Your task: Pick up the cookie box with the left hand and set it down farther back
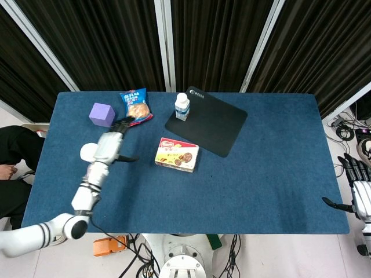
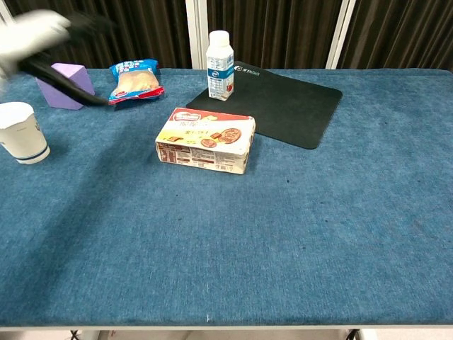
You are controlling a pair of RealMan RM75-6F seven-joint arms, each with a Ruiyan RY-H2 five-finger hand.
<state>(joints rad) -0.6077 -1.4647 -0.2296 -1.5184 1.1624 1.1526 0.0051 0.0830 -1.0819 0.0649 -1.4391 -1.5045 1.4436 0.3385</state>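
The cookie box (image 1: 177,154) (image 2: 205,139) lies flat on the blue table, just left of the black mat, with nothing touching it. My left hand (image 1: 111,145) (image 2: 53,42) is raised well to the left of the box, fingers spread and empty; it is motion-blurred in the chest view. My right hand (image 1: 358,188) hangs open beyond the table's right edge, seen only in the head view.
A black mat (image 1: 207,120) (image 2: 279,99) lies at the back with a milk bottle (image 1: 182,106) (image 2: 220,65) on its left corner. A snack bag (image 1: 136,106) (image 2: 134,79), a purple cube (image 1: 102,114) (image 2: 62,86) and a white paper cup (image 1: 92,153) (image 2: 21,132) stand at the left.
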